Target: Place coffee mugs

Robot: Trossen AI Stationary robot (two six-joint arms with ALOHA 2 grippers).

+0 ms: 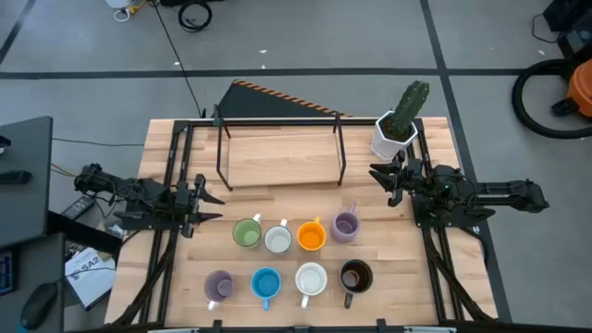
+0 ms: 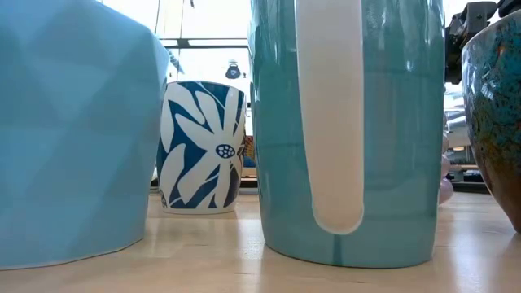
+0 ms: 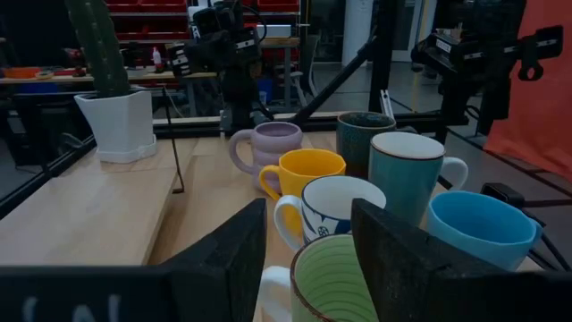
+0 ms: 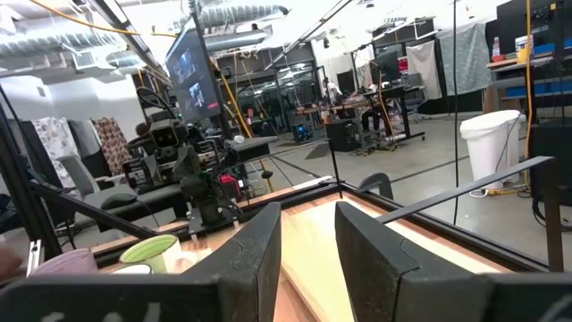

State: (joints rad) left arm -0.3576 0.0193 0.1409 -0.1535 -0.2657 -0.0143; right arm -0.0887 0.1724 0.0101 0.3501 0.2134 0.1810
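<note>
Blue mug [image 2: 346, 130] nearest | left tool [image 1: 205, 205] open | right tool [image 1: 384, 182] open

Mugs [image 1: 294, 257] in two rows; bare board beneath wire rack [image 1: 280, 139].

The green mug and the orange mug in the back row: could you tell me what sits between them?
A white mug stands between the green mug and the orange mug, as the high view shows.

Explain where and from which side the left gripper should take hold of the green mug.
Grip the green mug by its rim wall on the left, its open side. The left gripper, fingers open, waits just beyond it. The mug stands upright, and the grey-white mug crowds its right side, so approaching from the left looks clearest.
</note>
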